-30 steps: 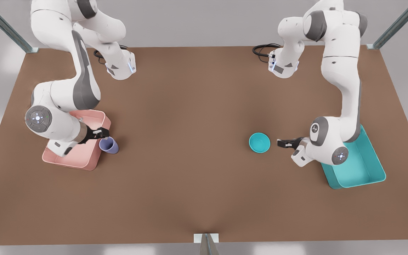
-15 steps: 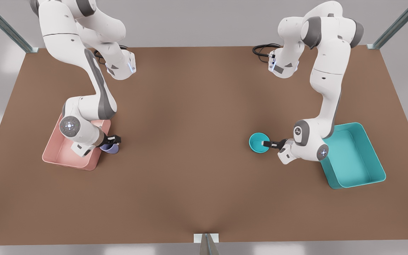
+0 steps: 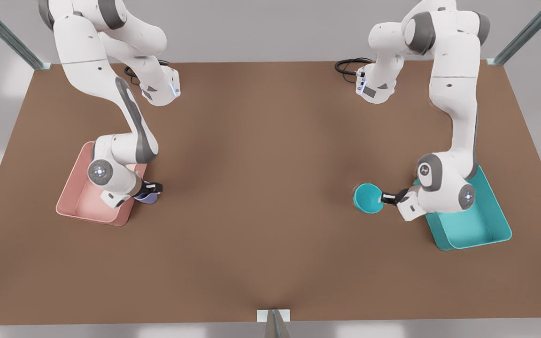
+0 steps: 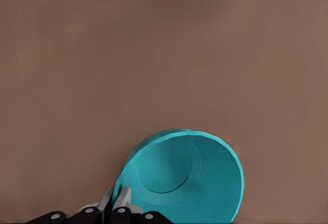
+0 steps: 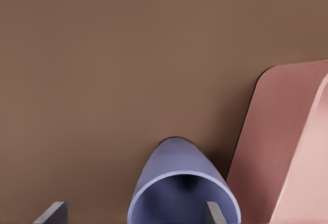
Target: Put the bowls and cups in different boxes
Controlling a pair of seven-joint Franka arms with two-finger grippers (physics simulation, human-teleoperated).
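Starting with the front view: I've got the left gripper [image 3: 385, 198] on the front view's right, fingers closed on the rim of the teal bowl [image 3: 368, 198]. The bowl is tilted slightly, mouth facing up, just off the teal box [image 3: 479, 225], which sits by the table's [image 3: 261, 188] right edge in this view. Over on the front view's left, the right gripper [image 3: 150, 189] sits on the lavender cup [image 3: 147, 198], which stands on the table touching or just beside the pink box's [image 3: 80, 206] corner; that arm's wrist covers part of the box.

Left wrist view now: the bowl [image 4: 184, 175] is tilted, showing me its inside and flat base ring, and the fingers [image 4: 117, 203] are pinched shut on its rim. Brown table [image 4: 154, 55] behind it.

Right wrist view: I'm looking down into the cup [image 5: 183, 188], upright and open. One fingertip [image 5: 54, 212] stands well clear of the cup wall and the other sits at the rim, so the fingers are spread and not gripping. The pink box [image 5: 292, 147] sits just beside the cup.
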